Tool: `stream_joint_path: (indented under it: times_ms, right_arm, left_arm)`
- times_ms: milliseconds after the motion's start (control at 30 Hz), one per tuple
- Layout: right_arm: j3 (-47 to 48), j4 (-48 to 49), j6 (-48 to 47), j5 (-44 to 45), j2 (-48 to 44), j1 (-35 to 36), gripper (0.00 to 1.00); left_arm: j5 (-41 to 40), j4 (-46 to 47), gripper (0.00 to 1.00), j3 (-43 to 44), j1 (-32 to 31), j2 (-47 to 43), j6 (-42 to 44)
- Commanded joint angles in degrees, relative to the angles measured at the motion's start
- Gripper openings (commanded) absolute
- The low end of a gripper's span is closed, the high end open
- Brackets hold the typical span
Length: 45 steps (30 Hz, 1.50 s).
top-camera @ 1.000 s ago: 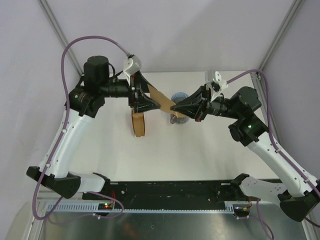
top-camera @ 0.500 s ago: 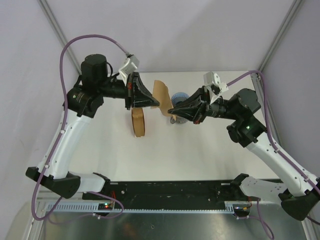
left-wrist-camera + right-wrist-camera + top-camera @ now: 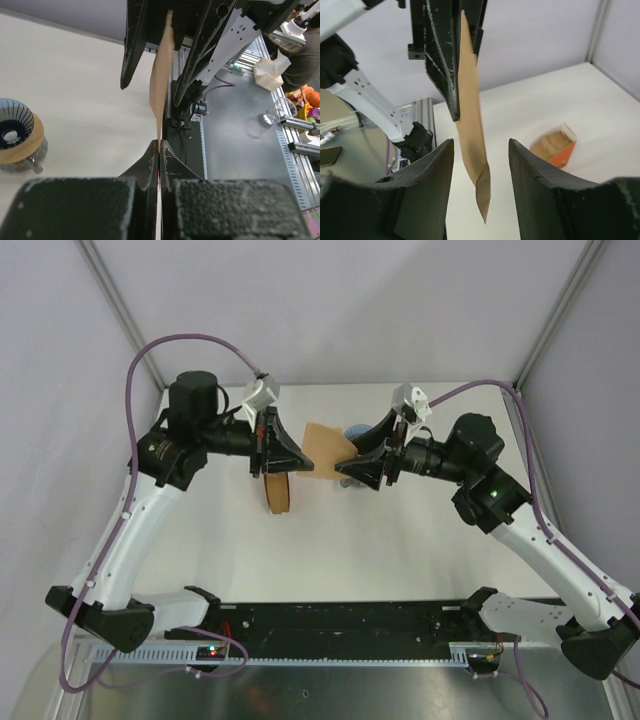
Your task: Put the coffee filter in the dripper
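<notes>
The coffee filter (image 3: 325,448), a thin brown paper sheet, hangs in the air between the two arms. My left gripper (image 3: 306,466) is shut on its edge; in the left wrist view the filter (image 3: 161,85) runs edge-on out of the pinched fingertips (image 3: 153,159). My right gripper (image 3: 343,469) stands open, its fingers either side of the filter (image 3: 472,125) without touching it. The dripper (image 3: 15,135), a blue ribbed cone in a tan wooden ring, sits on the table below; from above only a sliver of the dripper (image 3: 353,430) shows behind the filter.
An upright stack of brown filters (image 3: 278,490) in an orange holder (image 3: 555,145) stands on the white table under the left gripper. Grey walls close in the back and sides. The arm bases and a metal rail (image 3: 340,650) line the near edge.
My left gripper has shut on the filter's edge and my right gripper has opened and let it go. The filter has swung from edge-on to broadside toward the top camera.
</notes>
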Motion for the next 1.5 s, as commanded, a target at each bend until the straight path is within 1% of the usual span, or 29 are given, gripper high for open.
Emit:
stream_joint_path:
  times_ms: [0,133,233,433,700,967,1200,1467]
  right_arm:
    - [0.4,-5.2,-3.9,7.2,-1.9,0.3,0.53]
    - [0.4,-7.2,-6.5,10.4,-2.4,0.5,0.59]
    - [0.4,-8.1,-7.8,11.4,-2.6,0.9,0.61]
    - [0.4,-10.9,-11.3,14.6,-2.9,3.4,0.64]
    - [0.4,-11.4,-11.8,16.2,-3.9,4.8,0.67]
    - [0.4,-11.7,-13.0,16.5,-3.0,6.3,0.69]
    - [0.4,-12.2,-13.1,16.4,-3.0,7.2,0.69]
    - [0.4,-12.8,-13.6,17.7,-3.0,8.3,0.69]
  left_arm:
    - [-2.8,-2.6,0.0,-2.2,0.3,-1.5,4.7]
    - [-8.4,-6.8,0.0,-3.0,0.3,-1.1,7.9]
    - [-11.8,-10.2,0.0,-3.0,0.3,0.3,9.8]
    - [-15.5,-11.4,0.0,-4.7,-1.7,-0.3,12.2]
    - [-17.8,-11.7,0.0,-1.3,-2.8,-1.2,12.5]
    - [-20.0,-11.8,0.0,-2.6,-5.8,-2.3,13.7]
    - [-21.4,-11.8,0.0,-1.8,-8.1,-2.6,14.1]
    - [-22.8,-11.7,0.0,-2.0,-9.6,-3.2,14.7]
